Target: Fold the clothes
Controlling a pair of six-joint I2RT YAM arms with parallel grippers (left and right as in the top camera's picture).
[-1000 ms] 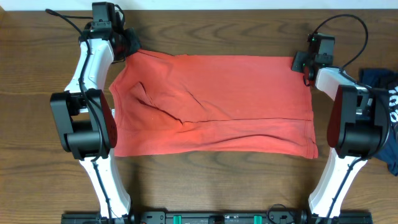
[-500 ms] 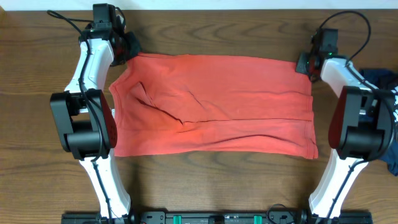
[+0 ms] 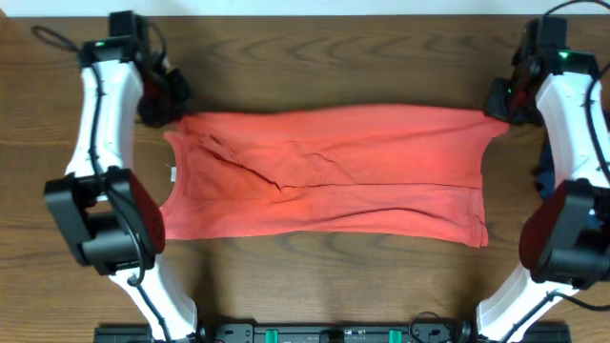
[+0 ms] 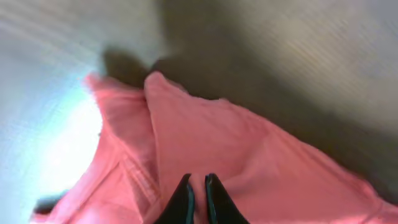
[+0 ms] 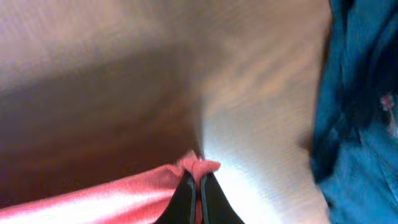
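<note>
T-shirt (image 3: pixel 324 171) lies spread across the middle of the table (image 3: pixel 324 57), long way left to right, red-orange, no print showing. Creases toward the table's left side, and a fold line runs along its length.

My left gripper (image 4: pixel 198 183) is pinched on the cloth at the corner toward the table's far-left, fingers nearly together with fabric between them. My right gripper (image 5: pixel 194 180) is pinched the same way on the corner toward the table's far-right, a small nub of cloth bunched at the tips. The far edge looks drawn straight between the two.

A dark blue garment (image 5: pixel 360 112) sits at the table's right edge, not part of this.

Step, I think: stretching the far edge to flatten before a fold. Next probably needs both arms moving together toward the table's near edge, keeping tension even, laying the far edge onto the near hem. Uneven pull would skew it.
</note>
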